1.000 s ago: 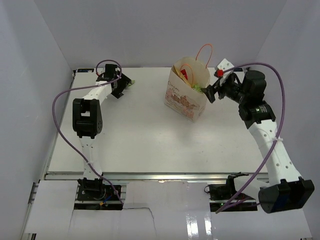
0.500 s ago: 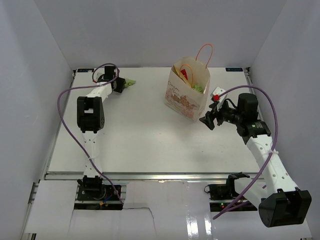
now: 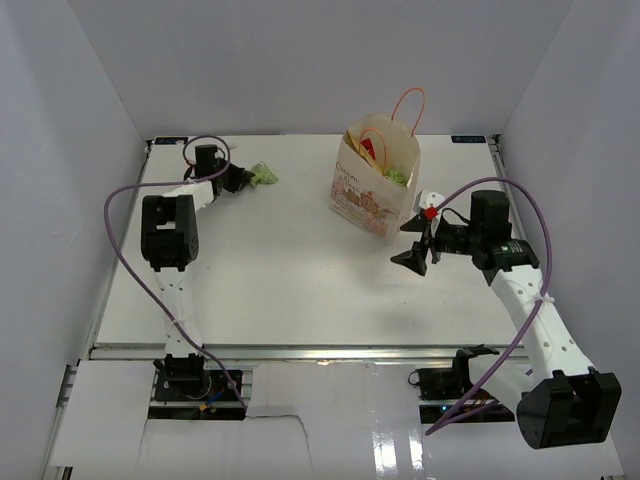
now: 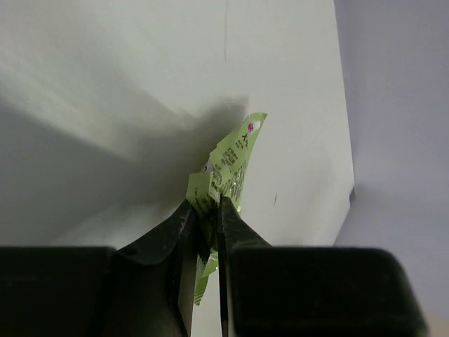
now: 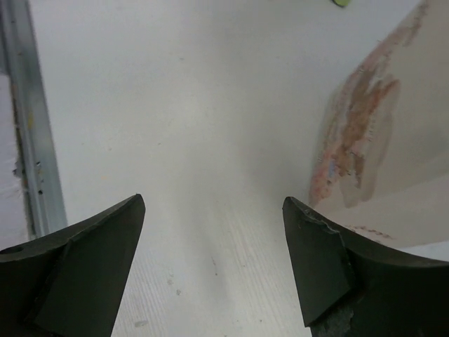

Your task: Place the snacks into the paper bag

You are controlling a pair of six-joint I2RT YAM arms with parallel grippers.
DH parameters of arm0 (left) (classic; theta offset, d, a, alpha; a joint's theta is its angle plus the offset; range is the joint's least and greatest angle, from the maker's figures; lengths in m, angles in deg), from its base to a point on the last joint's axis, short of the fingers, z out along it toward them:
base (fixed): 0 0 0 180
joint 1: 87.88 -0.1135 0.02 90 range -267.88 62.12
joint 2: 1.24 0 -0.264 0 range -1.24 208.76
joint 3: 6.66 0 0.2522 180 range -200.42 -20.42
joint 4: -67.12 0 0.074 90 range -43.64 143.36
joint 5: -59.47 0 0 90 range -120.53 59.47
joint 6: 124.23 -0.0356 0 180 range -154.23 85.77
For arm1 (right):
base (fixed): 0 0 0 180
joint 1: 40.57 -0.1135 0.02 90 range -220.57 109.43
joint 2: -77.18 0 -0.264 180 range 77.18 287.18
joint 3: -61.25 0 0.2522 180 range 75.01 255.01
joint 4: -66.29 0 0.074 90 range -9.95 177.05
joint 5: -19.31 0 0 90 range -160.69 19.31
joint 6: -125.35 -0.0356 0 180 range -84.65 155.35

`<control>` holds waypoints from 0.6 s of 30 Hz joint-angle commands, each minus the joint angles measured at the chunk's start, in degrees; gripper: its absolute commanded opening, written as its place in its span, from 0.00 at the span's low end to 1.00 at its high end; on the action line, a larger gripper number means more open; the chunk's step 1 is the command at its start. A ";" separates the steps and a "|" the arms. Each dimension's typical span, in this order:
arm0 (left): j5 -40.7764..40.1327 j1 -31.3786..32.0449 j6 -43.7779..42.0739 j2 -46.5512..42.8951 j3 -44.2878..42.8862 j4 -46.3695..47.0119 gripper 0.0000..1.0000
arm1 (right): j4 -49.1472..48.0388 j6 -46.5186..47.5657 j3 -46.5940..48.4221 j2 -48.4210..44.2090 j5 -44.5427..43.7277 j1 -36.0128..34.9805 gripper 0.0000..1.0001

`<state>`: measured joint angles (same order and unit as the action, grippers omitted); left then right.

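The left gripper is squeezed tight on one end of a small green packet, at the far left of the table. The packet is thin, crinkly and light green with tiny print on it. The right gripper is wide open with nothing in it, high over the table just beside the paper bag. The bag stands up, cream with a brownish picture and thin orange handles. Bits of red, yellow and green show inside it. The table is white, with pale walls all around
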<state>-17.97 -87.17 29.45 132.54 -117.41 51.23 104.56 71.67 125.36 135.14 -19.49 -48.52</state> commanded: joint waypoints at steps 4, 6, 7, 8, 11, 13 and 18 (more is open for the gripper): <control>30.39 -0.10 -15.07 -18.71 21.55 12.59 0.08 | 27.70 43.15 3.09 0.84 18.58 -3.20 0.92; 36.12 0.34 -16.92 -25.38 32.06 12.50 0.07 | 27.97 48.75 2.74 0.41 14.40 -7.67 0.93; 37.87 0.43 -17.18 -30.02 35.43 12.59 0.07 | 22.13 46.76 1.52 0.06 11.67 -9.79 0.92; 40.15 0.61 -17.27 -32.41 38.60 12.50 0.07 | 17.63 43.78 0.46 -1.25 8.68 -11.98 0.91; 42.54 2.44 -14.47 -41.71 49.51 12.50 0.06 | -4.97 29.46 -6.28 -3.80 -7.21 -22.79 0.91; 43.42 3.68 -11.93 -45.34 55.29 12.50 0.06 | -14.80 23.56 -8.76 -3.03 -19.87 -31.49 0.92; 46.06 10.00 -5.07 -50.80 60.51 11.28 0.06 | -31.97 23.27 -10.71 6.90 -37.72 -46.34 0.93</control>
<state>23.51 -79.91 20.31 84.52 -58.55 62.37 90.18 97.43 115.61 138.28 -41.17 -89.15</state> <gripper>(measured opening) 0.239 0.926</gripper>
